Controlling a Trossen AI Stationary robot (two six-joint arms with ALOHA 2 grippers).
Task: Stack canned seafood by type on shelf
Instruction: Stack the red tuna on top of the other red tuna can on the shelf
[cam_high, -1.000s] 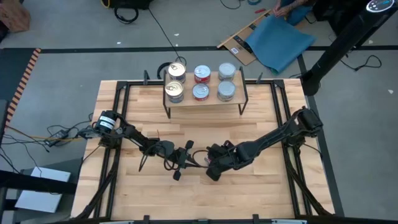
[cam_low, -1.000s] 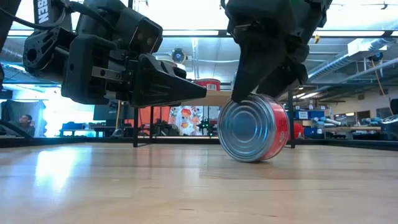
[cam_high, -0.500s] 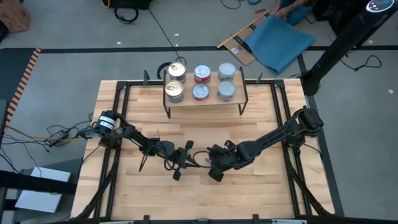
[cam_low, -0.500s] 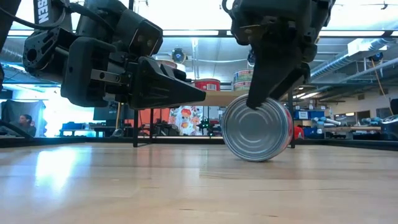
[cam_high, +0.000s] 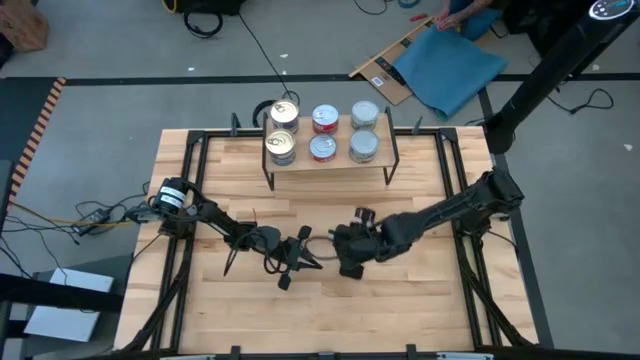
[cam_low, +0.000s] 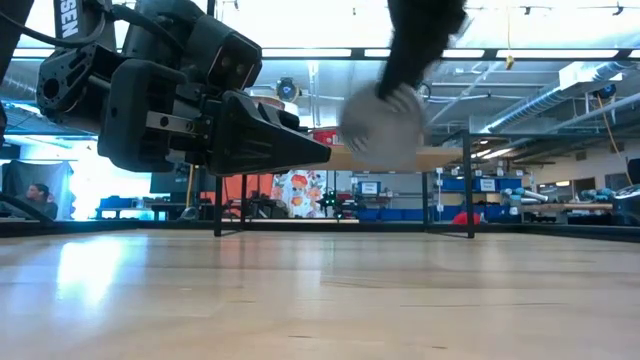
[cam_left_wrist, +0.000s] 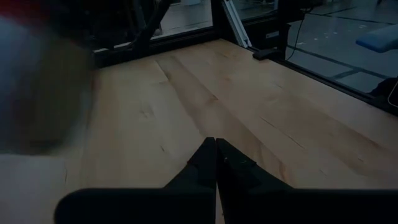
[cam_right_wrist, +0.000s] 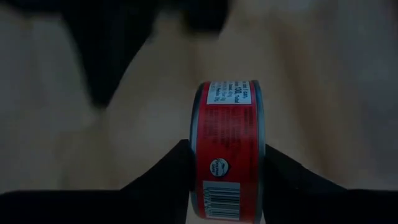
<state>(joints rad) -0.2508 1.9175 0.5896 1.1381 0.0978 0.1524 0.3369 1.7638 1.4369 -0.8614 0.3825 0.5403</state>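
My right gripper (cam_high: 346, 250) hangs over the middle of the table, shut on a red-labelled tin (cam_right_wrist: 227, 149), which shows blurred in the low view as a tin (cam_low: 380, 125) above the tabletop. Just to its left, my left gripper (cam_high: 312, 258) stays low over the wood, shut and with nothing between its fingers (cam_left_wrist: 216, 144). The shelf (cam_high: 336, 166) stands at the far middle. On it are two gold-topped tins (cam_high: 282, 148), two red-labelled tins (cam_high: 322, 148) and two silver-topped tins (cam_high: 364, 147). My right gripper pinches the tin between its two fingers, one on each flat end face (cam_right_wrist: 194, 158), so the red label wall (cam_right_wrist: 227, 124) faces the wrist camera. The fingers slant down from the table's right. The tin is on edge and lifted clear of the table.
Bare wood (cam_high: 330, 320) lies near the table's front edge and between the grippers and the shelf. Black frame rails (cam_high: 195, 180) run along the table's sides. A person (cam_low: 40, 195) sits far off in the room behind.
My right gripper has shut on the red-labelled tin, which stood on its rim on the table. It has then risen with the tin, rolling its wrist, and the tin is now clear of the wood.
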